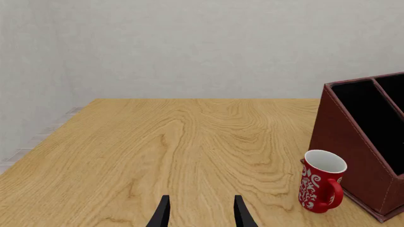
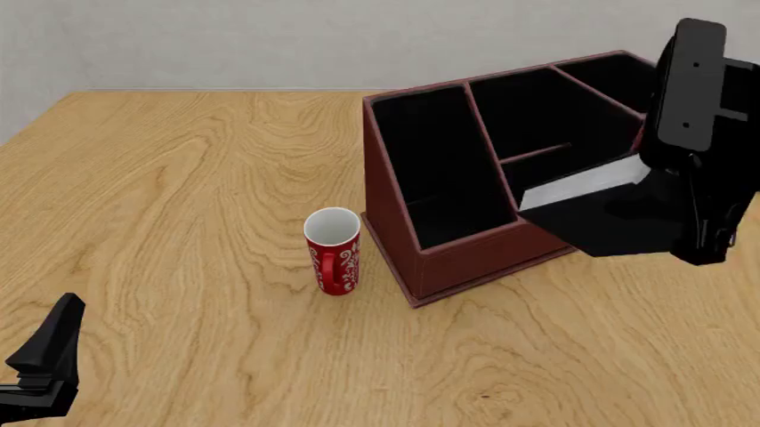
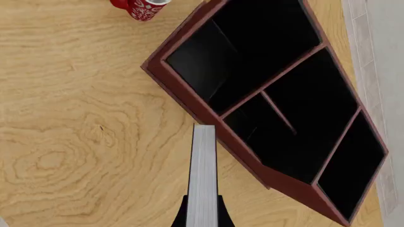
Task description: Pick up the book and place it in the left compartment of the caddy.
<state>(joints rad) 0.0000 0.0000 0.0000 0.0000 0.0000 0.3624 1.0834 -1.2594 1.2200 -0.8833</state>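
Wood-grain table (image 2: pixel 178 178) lies under your left gripper (image 1: pixel 200 213), jaws spread, empty. Ahead of your right gripper (image 3: pixel 202 213), the book (image 3: pixel 203 175) is pinched by its covers, raised beside the caddy (image 2: pixel 464 258), probably clear of the left compartment (image 2: pixel 433 169). Treat it as thin, stiff, light; keep the hold near one end.

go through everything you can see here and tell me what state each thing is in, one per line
Book: lifted off the table, clamped by the right gripper, above the caddy's front edge.
Caddy: on the table, all compartments empty.
Left compartment: empty.
Mug: upright, empty, beside the caddy.
Right gripper: jaws shut on the book.
Left gripper: jaws open, holding nothing.
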